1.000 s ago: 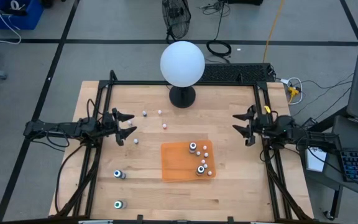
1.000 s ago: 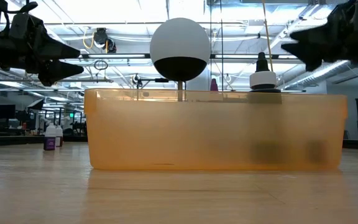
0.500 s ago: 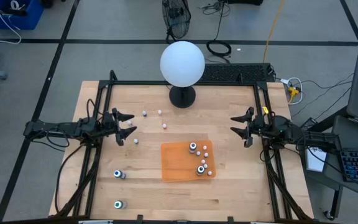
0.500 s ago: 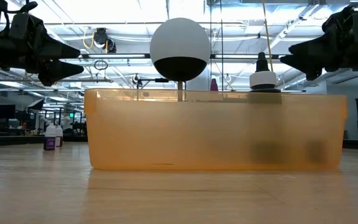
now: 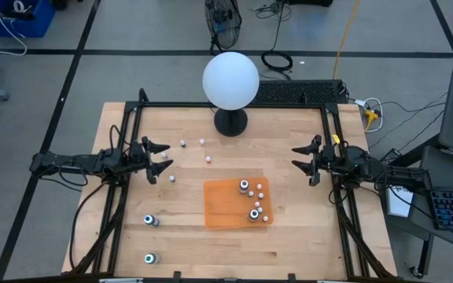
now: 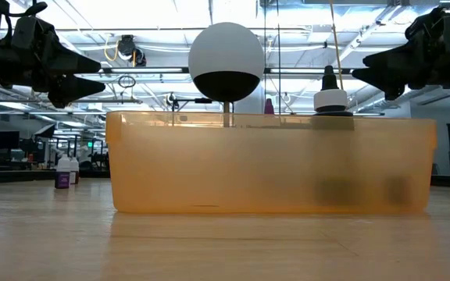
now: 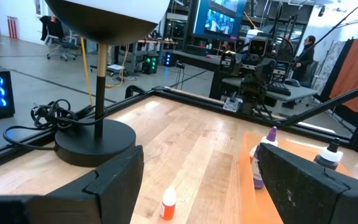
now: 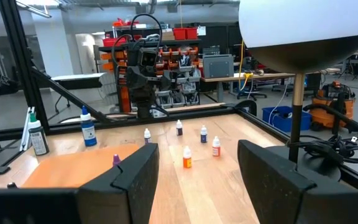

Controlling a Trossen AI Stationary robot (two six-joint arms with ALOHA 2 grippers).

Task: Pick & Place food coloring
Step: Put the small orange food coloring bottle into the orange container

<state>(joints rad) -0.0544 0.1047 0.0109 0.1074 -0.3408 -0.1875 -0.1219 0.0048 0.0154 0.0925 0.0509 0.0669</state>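
Note:
The food coloring is a scatter of tiny white-capped dropper bottles. Several stand in the orange bin, among them one at its far edge and one near its right corner. Others stand loose on the wood between bin and globe, and an orange one shows close in the left wrist view. My left gripper hangs open above the table's left side. My right gripper hangs open above the right side. Both point toward the middle, well above the bottles.
A big white globe on a black base stands at the far edge. Two larger bottles stand near the left front corner. Black frame rails run along both sides of the table. Wood with a few small bottles on it lies between the grippers.
My right gripper has dipped slightly, then held still, staying open. My left gripper and the bottles have kept their places.

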